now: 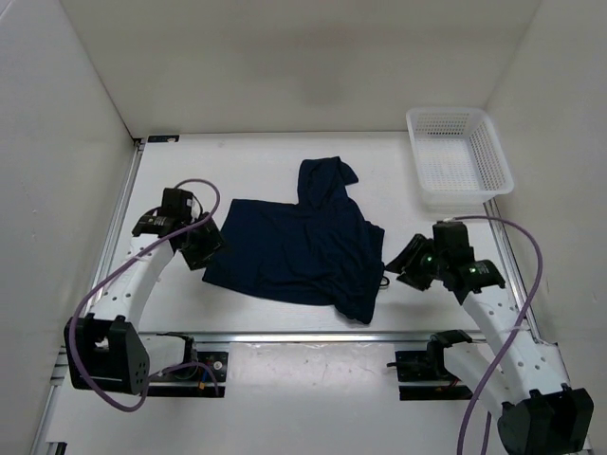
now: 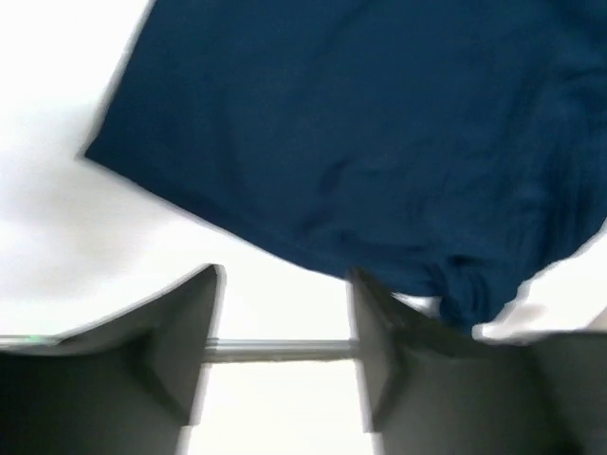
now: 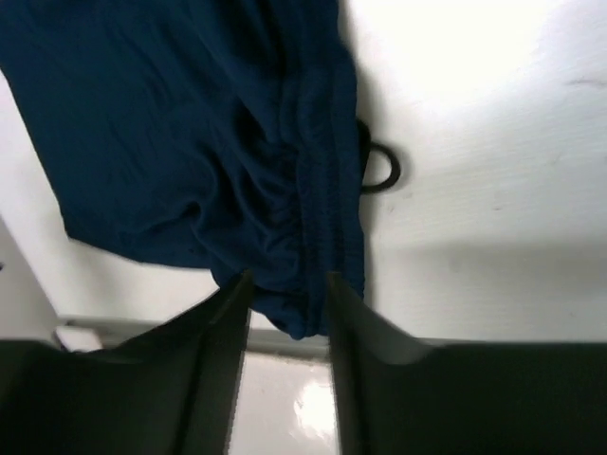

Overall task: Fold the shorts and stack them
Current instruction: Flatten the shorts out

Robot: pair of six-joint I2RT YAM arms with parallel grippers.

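White walls close in the pale desk on the left, right and far sides, and at the far right corner we see a white plastic mesh basket, well apart from the cloth. Nothing lies between either arm and the shorts, which are spread in the middle of the desk: dark navy, soft and creased, with one part folded up toward the far side. The left arm reaches in from the near left and bends over the shorts' left edge; its left fingers stand wide apart and hold nothing, with bare desk between them and the cloth's hem just beyond the tips. The right arm leans in from the near right. Our right fingers are parted by a narrow gap at the gathered waistband's near corner, gripping nothing that we can see. A thin dark drawstring loops out onto the desk beside the waistband.
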